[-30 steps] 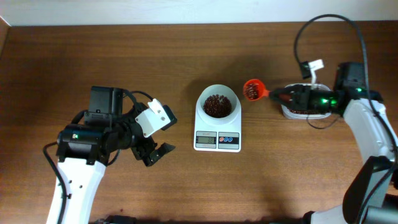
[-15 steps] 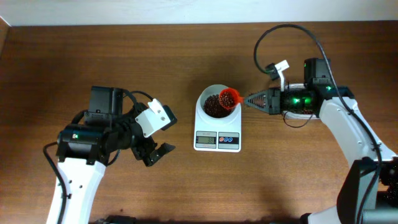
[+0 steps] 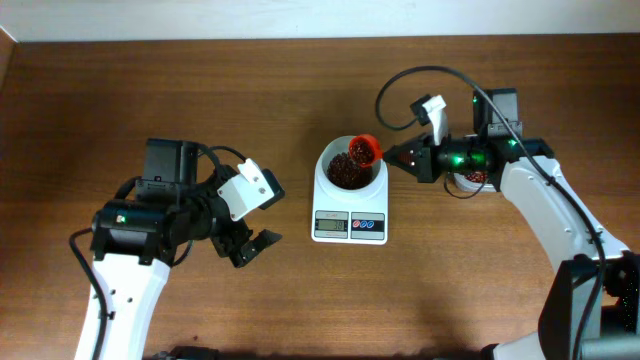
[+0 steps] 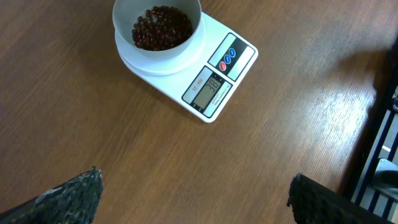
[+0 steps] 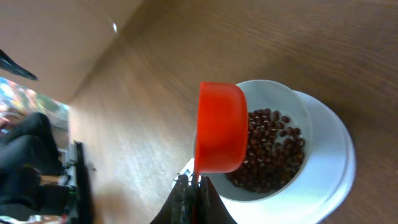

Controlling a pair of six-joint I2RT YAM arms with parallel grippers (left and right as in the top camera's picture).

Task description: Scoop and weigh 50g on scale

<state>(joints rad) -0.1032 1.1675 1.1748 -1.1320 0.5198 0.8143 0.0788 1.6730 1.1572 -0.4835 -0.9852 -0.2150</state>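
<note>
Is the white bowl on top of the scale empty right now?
No, the left wrist view shows a heap of dark reddish-brown beans lying inside the bowl on the scale.

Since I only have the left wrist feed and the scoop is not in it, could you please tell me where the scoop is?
Observer: The orange scoop is held open side up over the rim of the bowl of the scale, on the right arm's side, above the beans.
Operator: Thank you; what is holding it there?
Observer: The right end effector, shut on the scoop's handle, reaching in from the scale's right.
</note>
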